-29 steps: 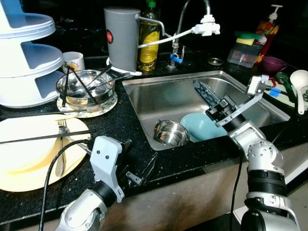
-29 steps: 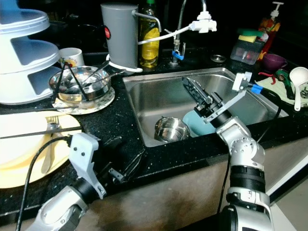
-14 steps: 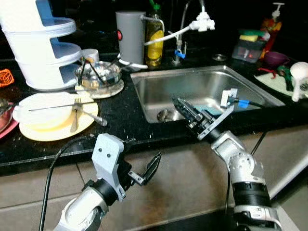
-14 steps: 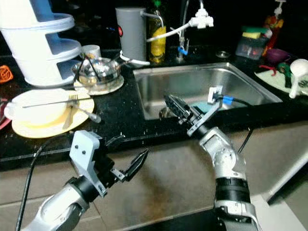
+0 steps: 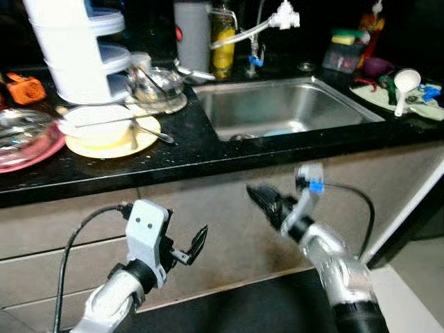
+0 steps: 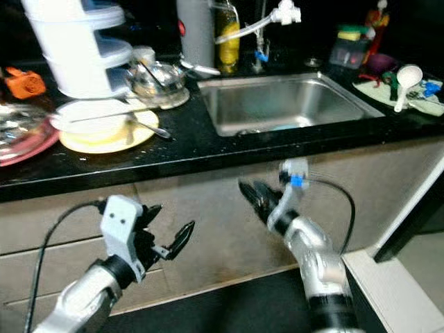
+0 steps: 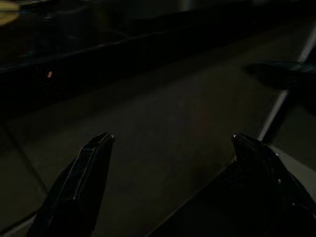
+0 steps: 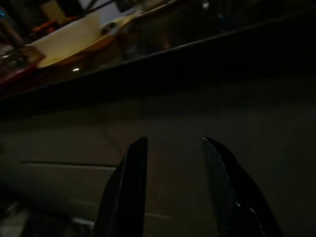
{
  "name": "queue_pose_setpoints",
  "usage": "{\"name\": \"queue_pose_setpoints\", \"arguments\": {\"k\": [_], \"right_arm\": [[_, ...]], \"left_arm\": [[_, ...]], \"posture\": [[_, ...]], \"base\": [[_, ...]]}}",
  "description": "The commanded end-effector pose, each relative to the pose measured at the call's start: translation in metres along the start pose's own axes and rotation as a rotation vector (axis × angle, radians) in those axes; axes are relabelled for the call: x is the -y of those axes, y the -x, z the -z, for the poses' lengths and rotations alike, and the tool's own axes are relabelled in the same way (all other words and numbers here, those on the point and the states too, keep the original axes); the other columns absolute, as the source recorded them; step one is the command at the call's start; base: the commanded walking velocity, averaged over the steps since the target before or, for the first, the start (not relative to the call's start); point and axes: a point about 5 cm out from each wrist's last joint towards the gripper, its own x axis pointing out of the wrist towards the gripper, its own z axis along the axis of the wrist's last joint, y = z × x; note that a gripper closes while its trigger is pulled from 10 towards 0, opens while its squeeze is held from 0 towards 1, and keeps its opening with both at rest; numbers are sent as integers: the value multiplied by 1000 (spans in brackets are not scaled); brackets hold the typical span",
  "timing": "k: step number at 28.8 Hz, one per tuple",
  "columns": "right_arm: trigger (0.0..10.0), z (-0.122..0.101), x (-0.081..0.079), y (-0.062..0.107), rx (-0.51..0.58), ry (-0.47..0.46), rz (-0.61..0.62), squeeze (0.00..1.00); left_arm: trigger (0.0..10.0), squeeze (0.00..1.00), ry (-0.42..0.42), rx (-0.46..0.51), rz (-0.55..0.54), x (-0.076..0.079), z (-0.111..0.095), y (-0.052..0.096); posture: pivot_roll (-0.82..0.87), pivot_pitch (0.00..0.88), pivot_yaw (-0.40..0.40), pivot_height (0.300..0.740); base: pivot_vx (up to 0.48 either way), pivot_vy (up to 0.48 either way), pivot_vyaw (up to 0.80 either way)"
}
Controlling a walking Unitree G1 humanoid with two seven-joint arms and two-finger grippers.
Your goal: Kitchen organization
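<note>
The steel sink (image 5: pixel 277 107) is set in the black counter (image 5: pixel 201 149), with a pale blue bowl (image 5: pixel 278 132) just showing at its bottom. Left of it a yellow plate (image 5: pixel 142 144) carries a white dish (image 5: pixel 94 123) and a fork (image 5: pixel 156 134). A steel bowl (image 5: pixel 159 82) with utensils stands behind. My left gripper (image 5: pixel 189 244) hangs open and empty below the counter, facing the cabinet front (image 7: pixel 173 138). My right gripper (image 5: pixel 258 196) is also below the counter edge, open with nothing between its fingers (image 8: pixel 128 187).
A white tiered rack (image 5: pixel 76 48), a grey canister (image 5: pixel 192 31), an oil bottle (image 5: pixel 223 41) and the faucet sprayer (image 5: pixel 281 15) line the back. A pink plate (image 5: pixel 24 135) sits far left. A white ladle (image 5: pixel 404 82) lies on a cloth at right. Beige cabinet fronts (image 5: pixel 222 208) face me.
The view has pulled back from the counter. My right gripper has come out of the sink and dropped below the counter edge; the left gripper has dropped too, still open.
</note>
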Motion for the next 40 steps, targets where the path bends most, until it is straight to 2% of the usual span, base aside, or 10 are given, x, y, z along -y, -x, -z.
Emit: {"name": "queue_pose_setpoints", "arguments": {"k": [1, 3, 6, 10, 14, 16, 24, 40], "right_arm": [[10000, -1, -9, -4, 8, 20, -42, 0], [10000, 10, -15, -6, -3, 39, -61, 0], [10000, 17, -19, -7, -8, 40, -61, 0], [10000, 17, -17, -7, -5, 77, -57, 0], [10000, 16, -15, -5, 5, 57, -54, 0], [10000, 14, -11, -4, 30, 21, -43, 0], [10000, 13, -13, -3, 55, 11, -56, 0], [10000, 11, -26, -5, 56, 14, -167, 0]], "left_arm": [[10000, 0, -10, -38, -64, -7, 10, 0], [10000, 0, 11, -41, -130, -12, 13, 0], [10000, 0, 15, -36, -169, -16, 13, 0], [10000, 0, 3, -22, -228, -21, 17, -1], [10000, 0, -11, -17, -226, -20, 19, -7], [10000, 0, 5, -13, -211, -21, 21, -16], [10000, 0, 20, -11, -199, -22, 22, -18], [10000, 0, -18, 14, -186, -20, 20, -21]], "posture": [[42, 0, -68, 740], [50, 0, -69, 740], [52, 0, -69, 740], [48, 0, -68, 740], [52, 0, -69, 740], [52, 0, -61, 740], [44, 0, -46, 740], [38, 0, -43, 740]], "base": [[0, 0, 800], [0, 0, 791], [0, 0, 779], [0, 0, 773], [0, 0, 769], [0, 0, 769], [0, 0, 769], [0, 0, 769]]}}
